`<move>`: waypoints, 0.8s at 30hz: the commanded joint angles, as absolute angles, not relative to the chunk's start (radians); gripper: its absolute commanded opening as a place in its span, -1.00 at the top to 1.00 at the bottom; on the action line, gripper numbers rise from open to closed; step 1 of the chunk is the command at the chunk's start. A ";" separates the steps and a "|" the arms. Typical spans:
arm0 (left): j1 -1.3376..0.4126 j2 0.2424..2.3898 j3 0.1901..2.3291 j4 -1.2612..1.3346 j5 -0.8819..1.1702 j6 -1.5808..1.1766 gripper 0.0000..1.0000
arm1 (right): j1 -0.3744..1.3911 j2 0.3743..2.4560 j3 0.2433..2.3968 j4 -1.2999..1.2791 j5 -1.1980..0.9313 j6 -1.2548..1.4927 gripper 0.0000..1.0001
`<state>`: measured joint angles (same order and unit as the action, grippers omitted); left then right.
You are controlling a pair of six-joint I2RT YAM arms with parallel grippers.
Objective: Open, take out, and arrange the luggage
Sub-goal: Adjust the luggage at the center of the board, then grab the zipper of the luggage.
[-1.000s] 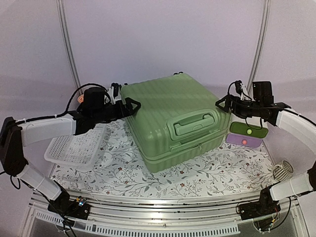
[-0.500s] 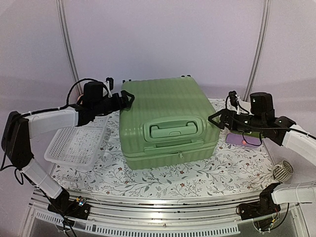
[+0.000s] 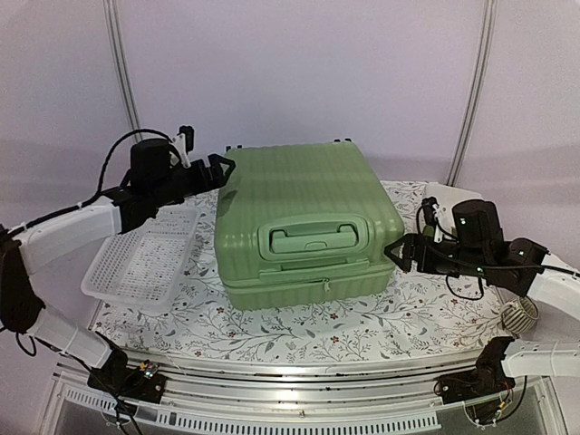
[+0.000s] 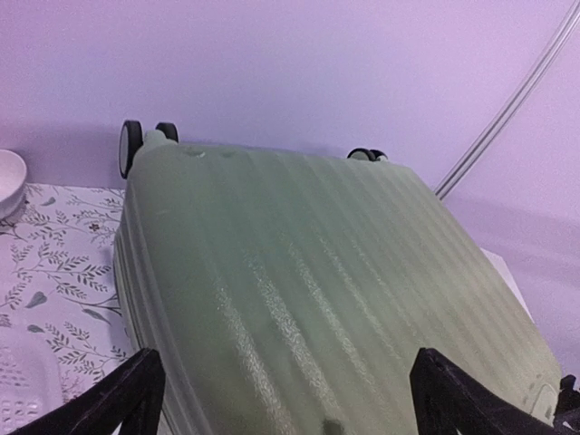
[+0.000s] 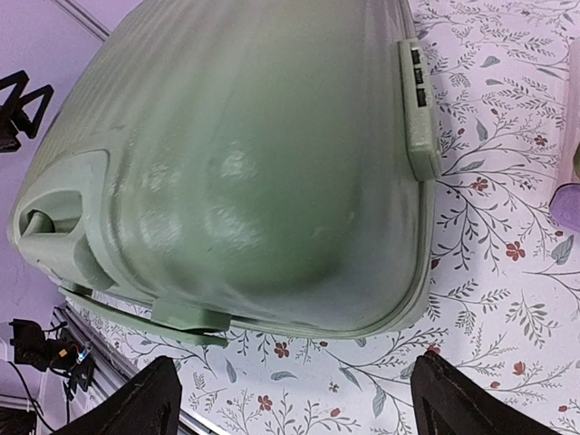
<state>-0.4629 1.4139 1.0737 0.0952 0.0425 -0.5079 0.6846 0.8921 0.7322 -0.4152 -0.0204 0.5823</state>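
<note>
The luggage [image 3: 308,222], a light-green ribbed hard-shell suitcase, lies closed on its broad side in the middle of the flower-print tablecloth [image 3: 362,317]. Its carry handle [image 3: 308,237] faces the near edge and its black wheels [image 4: 136,145] point at the back wall. A strip of bare cloth runs along its near side before the table's metal front rail. The far side sits close to the backdrop. A combination lock [image 5: 419,109] shows on its right flank. The shell is shut, so its contents are hidden.

Just beside its left side stands a white perforated basket [image 3: 140,267], its holed floor showing. On the right, open cloth lies between the case and a small white slotted cup [image 3: 519,314] near the table's corner. A purple object [image 5: 571,204] peeks in at the right wrist view's edge.

The left gripper [image 3: 217,168] hovers at the case's far-left top corner with its fingers [image 4: 127,399] spread wide over the ribbed shell. Whether they touch it cannot be told. The right gripper [image 3: 396,254] sits low just beside the near-right corner, with its fingers [image 5: 154,399] also wide apart. The case lies ahead of them, with cloth showing between.
</note>
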 commanded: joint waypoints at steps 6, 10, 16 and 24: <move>-0.502 1.127 0.883 0.052 0.191 -0.434 -0.80 | 0.983 0.813 0.557 -0.183 0.244 0.578 -0.75; -0.544 1.035 0.811 0.036 0.254 -0.419 -0.77 | 1.082 0.822 0.415 0.106 0.300 0.536 -0.74; -0.572 0.897 0.672 0.025 0.260 -0.435 -0.77 | 1.192 1.022 0.362 0.352 0.457 0.497 -0.73; -0.580 0.787 0.603 -0.008 0.250 -0.440 -0.78 | 1.289 1.338 0.309 0.781 0.607 0.388 -0.69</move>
<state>-0.5629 0.8204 0.6205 0.0105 0.2394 -0.4419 1.2652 1.2205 0.3248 0.4984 0.4953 0.4641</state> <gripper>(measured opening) 0.890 0.854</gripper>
